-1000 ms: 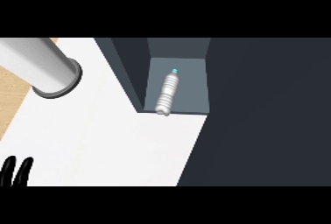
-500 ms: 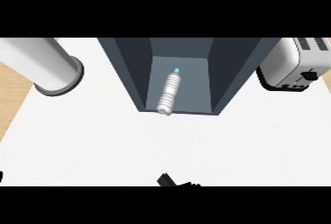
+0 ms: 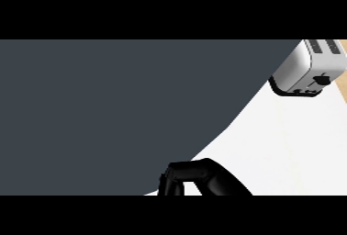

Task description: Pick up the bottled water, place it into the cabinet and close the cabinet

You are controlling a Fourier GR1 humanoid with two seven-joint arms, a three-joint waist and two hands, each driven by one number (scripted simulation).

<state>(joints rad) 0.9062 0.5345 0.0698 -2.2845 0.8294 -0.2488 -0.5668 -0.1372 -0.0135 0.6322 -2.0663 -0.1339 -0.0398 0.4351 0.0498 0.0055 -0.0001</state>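
Note:
A dark grey cabinet door [image 3: 115, 114] fills most of the head view, from the left edge to a curved edge right of the middle. It hides the cabinet's inside and the bottled water. My right hand [image 3: 198, 176] shows as a black shape at the lower middle, right at the door's lower edge and partly cut off by the frame. Whether it touches the door is not clear. My left hand is out of view.
A white and black toaster [image 3: 306, 68] stands at the upper right on the white counter [image 3: 291, 151]. A strip of wood-coloured surface [image 3: 341, 92] shows at the far right edge.
The dark door has swung across the view and now covers the cabinet, the bottle and the steel cylinder at the left. The black hand has risen further into view at the bottom.

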